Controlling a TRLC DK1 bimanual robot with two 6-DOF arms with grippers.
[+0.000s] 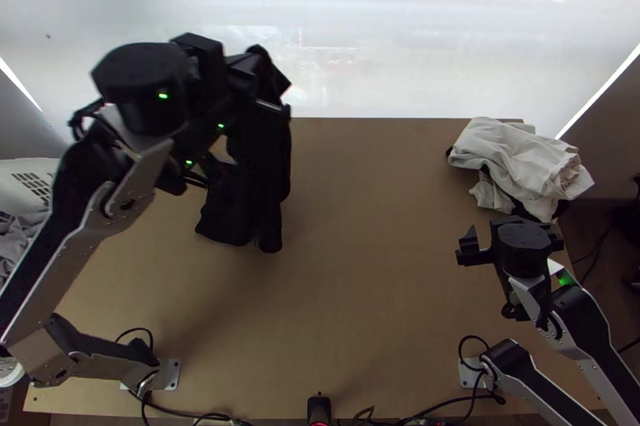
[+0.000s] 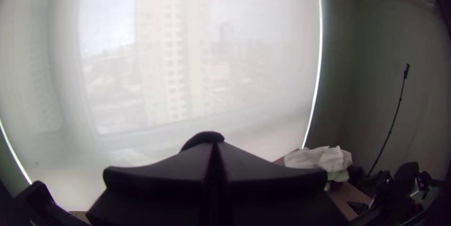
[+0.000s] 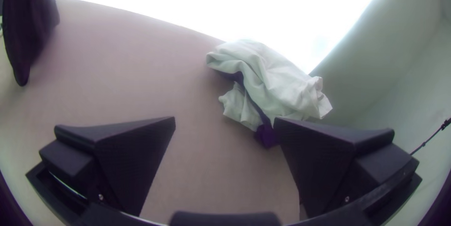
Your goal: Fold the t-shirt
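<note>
T-shirt (image 1: 268,166), one, black, hanging from left jaws (image 1: 268,81) closed on it, right jaws (image 1: 510,236) open, one pale cloth bundle (image 1: 512,153)

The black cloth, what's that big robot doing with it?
The robot's left gripper has its jaws shut on the black cloth, which is probably the t-shirt it is meant to fold. The cloth hangs down from the jaws over the wooden table, not laid out flat or folded. The right gripper isn't holding anything: its jaws are open. A rumpled white cloth lies at the table's far right corner.
</note>
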